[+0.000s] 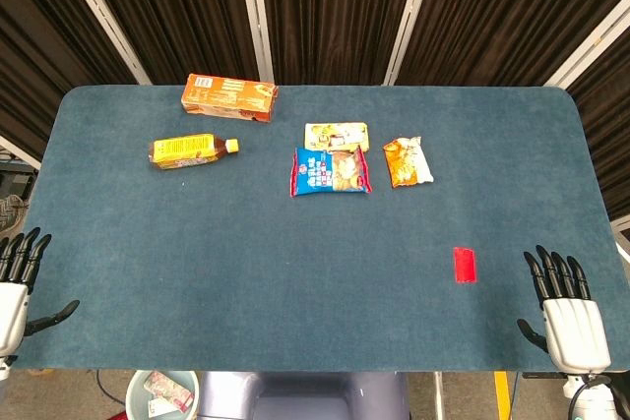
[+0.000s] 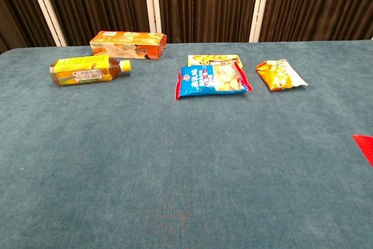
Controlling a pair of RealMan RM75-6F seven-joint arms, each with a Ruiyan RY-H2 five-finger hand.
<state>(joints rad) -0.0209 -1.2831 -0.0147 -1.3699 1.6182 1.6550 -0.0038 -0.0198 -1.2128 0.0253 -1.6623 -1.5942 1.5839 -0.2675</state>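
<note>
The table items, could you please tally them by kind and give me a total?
Bottles: 1, the yellow-labelled bottle lying on its side.
Boxes: 1, the orange box.
Snack packets: 3, the blue packet, the yellow packet, the orange packet.
Red markers: 1, the red patch.
Total: 6.

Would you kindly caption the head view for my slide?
Both robot hands, left and right, hover open away from the snacks.

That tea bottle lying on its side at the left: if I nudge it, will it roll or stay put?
The bottle lies on its side and looks rounded, so a push across its length would probably roll it, perhaps toward the orange carton behind it. The carpet-like table cover should slow it. It looks full, so likely heavy for its size; its label may be slick.
</note>
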